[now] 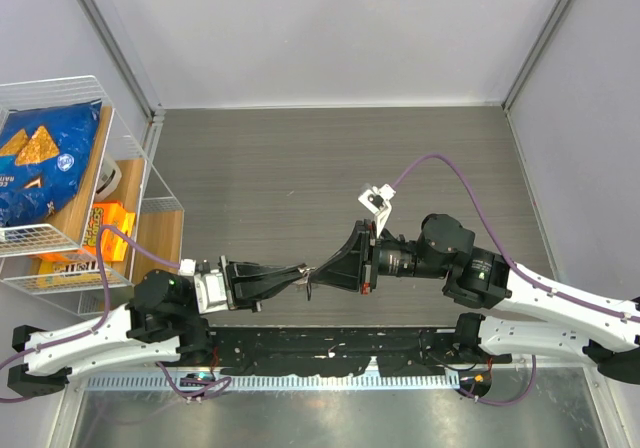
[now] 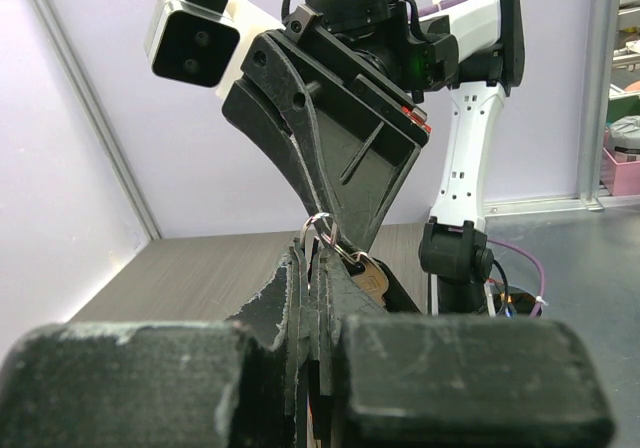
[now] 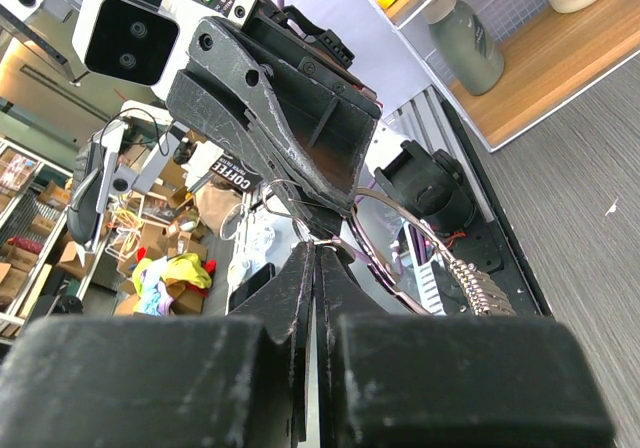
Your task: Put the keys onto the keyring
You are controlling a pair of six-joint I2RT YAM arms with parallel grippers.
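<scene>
I see the left pincer (image 1: 302,274) and the right pincer (image 1: 318,276) meeting tip to tip in the air above the counter (image 1: 300,168), near its front edge. From the left wrist view, the left pincer's fingers are pressed together on the keyring (image 2: 318,225), and the right pincer's fingers narrow to a closed point clamped on that same ring from above. One key (image 2: 367,275) hangs from the ring just beside the left fingers, its toothed edge plain in the right wrist view.
</scene>
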